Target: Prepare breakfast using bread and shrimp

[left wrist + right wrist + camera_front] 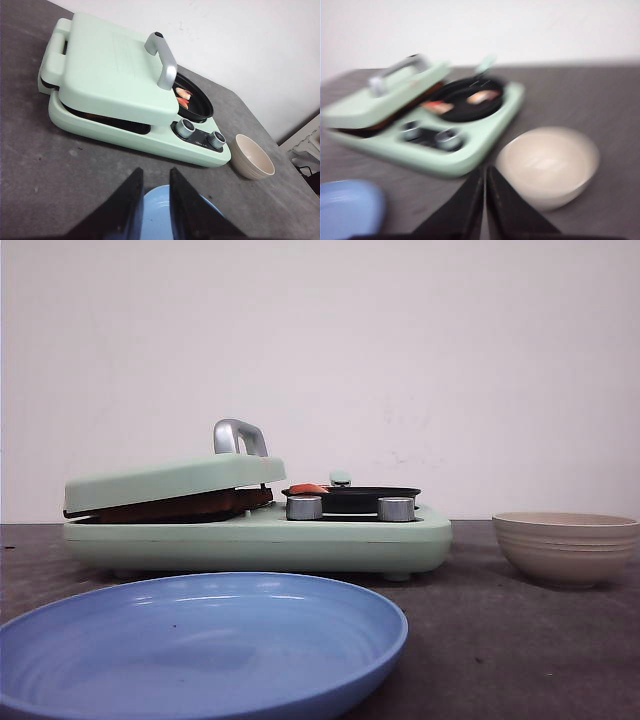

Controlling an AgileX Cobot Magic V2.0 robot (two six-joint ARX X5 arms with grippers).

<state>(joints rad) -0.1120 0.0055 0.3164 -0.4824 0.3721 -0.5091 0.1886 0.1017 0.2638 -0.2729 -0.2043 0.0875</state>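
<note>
Left pincer (156,197) open, right pincer (485,192) closed; shrimp (183,97) visible in wrist views

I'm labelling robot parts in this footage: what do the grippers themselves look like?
Only the fingers show. The left gripper has two black, wedge-shaped fingers tapering to narrow tips. The right gripper has the same black tapered fingers, though that view is blurred. No cables, markings or arm links are visible.

bread (175,507) mostly hidden under lid (175,480), blue plate (200,650) cut off, right wrist view blurred
</note>
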